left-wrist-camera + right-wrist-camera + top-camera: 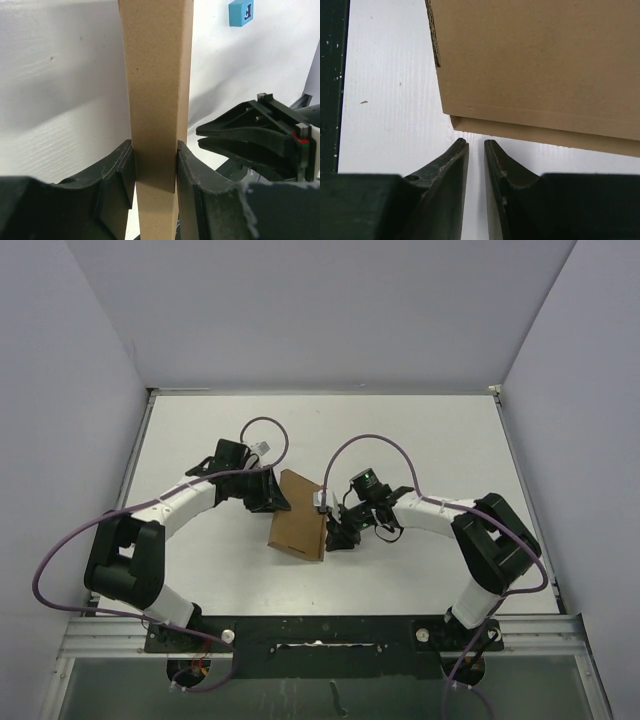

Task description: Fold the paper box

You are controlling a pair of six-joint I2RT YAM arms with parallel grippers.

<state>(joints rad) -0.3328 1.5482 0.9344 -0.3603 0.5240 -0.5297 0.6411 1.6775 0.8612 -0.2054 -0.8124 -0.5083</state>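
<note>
Well, the white counter (pixel 420 440) takes most of the top view, w/ pale walls on three sides. The left arm (pixel 150 540) and the right arm (pixel 480 530), white w/ black joints, reach from the near edge toward the middle, and a purple cable (pixel 375 440) loops over each one.

Btw. the two arms, approx. in the centre of the counter, is the paper box (pixel 300 525). It is plain brown cardboard, folded into a slim rectangle, and its long side runs away from the arm bases, a bit tilted. If it rests on the counter or hangs above it, I cannot tell.

The left gripper (pixel 270 495) is at the box's left edge, toward the far end. In the left wrist view the box stands edge-on btw. the two black fingers. They press on both faces, so this gripper pinches the box.

The right gripper (pixel 337 537) is at the box's right edge, near end. In the right wrist view its fingers are parted by a narrow slit only, w/ nothing inside. They point at the cardboard edge, just beside it; contact I cannot tell.

A small blue cube (pixel 241 12) w/ a dark letter lies on the counter beyond the box, well apart from it.
</note>
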